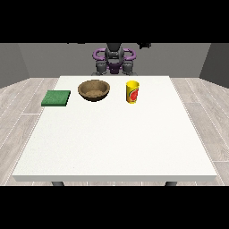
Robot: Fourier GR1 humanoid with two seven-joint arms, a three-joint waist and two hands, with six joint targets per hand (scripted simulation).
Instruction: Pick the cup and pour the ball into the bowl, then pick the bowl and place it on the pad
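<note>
From where I stand across the worktop (116, 143), the robot (114, 60) is at twelve o'clock, small behind the far edge. The yellow cup (132, 92) stands upright on the far part of the worktop, at about one o'clock from the middle. The wooden bowl (94, 90) sits near it, at about nine o'clock from the cup, and the two do not touch. The green pad (56, 98) lies flat further on, at nine o'clock from the bowl, close to the worktop's edge. I think the three are put in one row so that the work can go from cup to bowl to pad in one direction. The ball I cannot see; it is probably inside the cup, hidden by its wall. A small dark shape at the view's upper right, above the robot's shoulder, may be a raised hand, but I cannot tell how its fingers lie, and the other hand I do not see at all. Nothing is grasped yet, so the task seems not begun; the first move should be to reach for the cup.
</note>
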